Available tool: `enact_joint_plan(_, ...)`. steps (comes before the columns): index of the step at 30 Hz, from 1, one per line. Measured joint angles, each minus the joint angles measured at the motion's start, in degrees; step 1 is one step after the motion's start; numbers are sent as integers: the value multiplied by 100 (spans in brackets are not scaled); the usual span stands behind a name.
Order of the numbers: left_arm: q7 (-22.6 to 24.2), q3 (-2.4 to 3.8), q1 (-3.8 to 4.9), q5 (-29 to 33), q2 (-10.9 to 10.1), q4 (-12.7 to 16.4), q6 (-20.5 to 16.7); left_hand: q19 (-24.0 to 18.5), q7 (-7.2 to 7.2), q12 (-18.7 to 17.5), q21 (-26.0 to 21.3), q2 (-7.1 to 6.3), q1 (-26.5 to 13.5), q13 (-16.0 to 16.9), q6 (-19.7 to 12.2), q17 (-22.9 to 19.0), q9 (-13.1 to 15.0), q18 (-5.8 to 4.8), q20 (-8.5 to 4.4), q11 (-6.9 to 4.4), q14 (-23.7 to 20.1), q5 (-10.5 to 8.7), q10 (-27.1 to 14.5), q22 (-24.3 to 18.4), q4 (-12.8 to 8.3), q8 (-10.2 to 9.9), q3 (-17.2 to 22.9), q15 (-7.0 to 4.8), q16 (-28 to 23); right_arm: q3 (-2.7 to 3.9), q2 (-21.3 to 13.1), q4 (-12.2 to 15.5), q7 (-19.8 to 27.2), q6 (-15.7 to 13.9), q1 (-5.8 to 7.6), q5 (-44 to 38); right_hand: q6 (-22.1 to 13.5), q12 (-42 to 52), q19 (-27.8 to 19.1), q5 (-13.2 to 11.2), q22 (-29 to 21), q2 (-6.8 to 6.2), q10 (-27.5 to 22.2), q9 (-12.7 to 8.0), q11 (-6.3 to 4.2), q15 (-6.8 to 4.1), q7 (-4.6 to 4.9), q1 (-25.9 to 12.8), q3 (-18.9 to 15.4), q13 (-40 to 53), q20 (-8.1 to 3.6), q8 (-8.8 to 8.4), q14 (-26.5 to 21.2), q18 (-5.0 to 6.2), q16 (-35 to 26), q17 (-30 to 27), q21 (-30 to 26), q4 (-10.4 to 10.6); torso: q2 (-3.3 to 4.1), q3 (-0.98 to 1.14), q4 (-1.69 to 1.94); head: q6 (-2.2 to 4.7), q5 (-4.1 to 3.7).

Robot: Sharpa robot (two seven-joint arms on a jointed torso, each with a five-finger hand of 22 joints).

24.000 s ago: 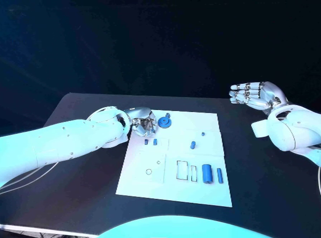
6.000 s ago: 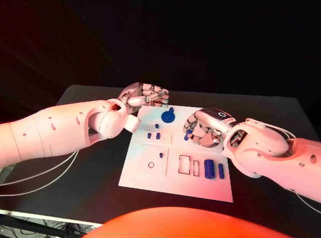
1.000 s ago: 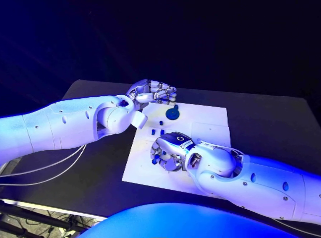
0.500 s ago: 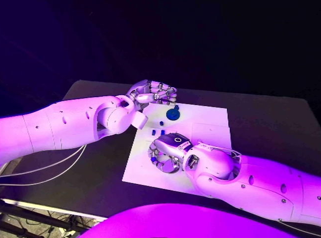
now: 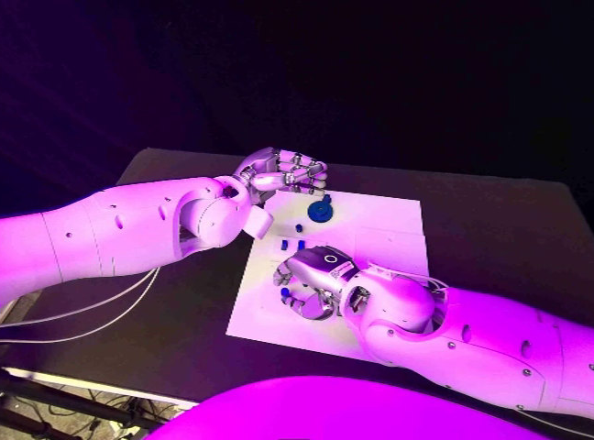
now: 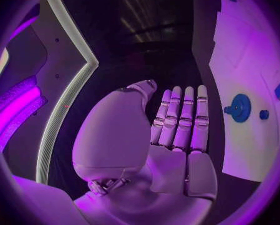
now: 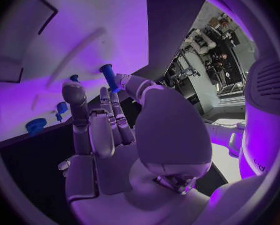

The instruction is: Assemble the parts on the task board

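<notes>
Blue peg standing on white task board

Silver right hand [image 5: 317,280] sits low over the task board [image 5: 383,227], letting go of a blue peg [image 7: 109,77] at its fingertips. Left hand [image 5: 281,170] hovers at the board's far corner, fingers curled in, holding nothing. Blue round part [image 5: 321,210] lies just beside the left hand on the board.

Black table [image 5: 509,220] carried white task board [image 5: 383,225] at its middle, lying flat. White cables [image 5: 99,316] trailed over table's near-left part, beside board.
</notes>
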Motion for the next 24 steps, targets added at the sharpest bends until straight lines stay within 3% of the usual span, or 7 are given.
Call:
enact_joint_plan(3,-2,0,0,0,-1,0,1,0,0,0,0,0,0,0,0,0,0,0,0,0,0,0,0,0,0,0,0,0,0,0,-20,3,0,-41,0,0,-1,37,-63,0,-69,0,-68,-1,4,0,0,0,-54,8,19,0,0,92,-49,-75,-95,-10,0,2,0,-3,1)
enact_joint_plan(16,-10,0,0,0,-12,-1,6,20,0,0,0,0,0,0,0,0,-6,0,-20,0,21,0,0,-7,0,0,0,-21,0,1,-456,343,39,-358,40,58,-41,445,-103,0,-212,32,-360,-53,-18,21,-22,31,-595,68,20,-88,-21,91,-102,-204,-296,62,1,1,2,14,-37)
enact_joint_plan(19,-12,-1,0,0,-20,1,7,20,0,0,1,0,0,0,0,0,-5,0,-20,0,21,0,0,-7,0,0,0,-21,0,27,-739,505,115,-546,139,226,-60,611,-106,-1,-354,32,-363,-68,-21,21,-4,31,-719,88,18,-88,-21,91,-200,-355,-496,134,-4,-5,0,37,-91)
enact_joint_plan(20,-12,-1,0,0,-25,1,7,20,0,0,1,0,0,0,0,0,-5,0,-20,0,21,0,0,-7,0,0,0,-21,0,41,-896,601,161,-641,192,343,-57,707,-211,-1,-512,34,-310,-69,-34,27,1,28,-768,108,14,-88,-77,141,-305,-569,-690,182,-6,-8,-1,46,-118)
enact_joint_plan(24,-13,-3,-1,0,-41,3,7,20,0,0,1,0,0,0,0,0,-5,0,-20,0,21,0,0,-7,0,0,0,-21,0,82,-1457,826,326,-950,408,937,90,1054,-199,-1,-590,56,296,-76,-91,-14,31,-90,-854,159,-33,-88,-109,182,-400,-676,-825,373,-16,-13,-7,88,-243)
